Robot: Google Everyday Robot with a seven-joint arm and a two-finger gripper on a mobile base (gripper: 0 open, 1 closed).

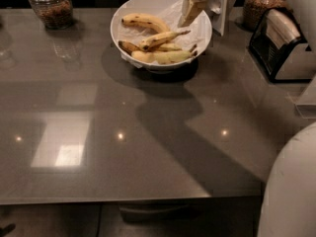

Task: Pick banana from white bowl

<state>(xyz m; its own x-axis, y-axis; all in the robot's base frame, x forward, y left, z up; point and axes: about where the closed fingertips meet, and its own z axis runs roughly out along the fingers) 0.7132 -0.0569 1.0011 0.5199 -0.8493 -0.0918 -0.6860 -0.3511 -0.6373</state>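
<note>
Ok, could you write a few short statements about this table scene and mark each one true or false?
1. The slim banana lies inside the white bowl. True.
2. The gripper is lifting a banana high above the middle of the table. False: it is over the far right part of the bowl, and the bananas lie in the bowl.
3. A glass jar with brown contents stands on the table, left of the bowl. True.
4. The bowl stands at the near edge of the table. False: it stands on the far side, and the near part holds only reflections and shadow.
</note>
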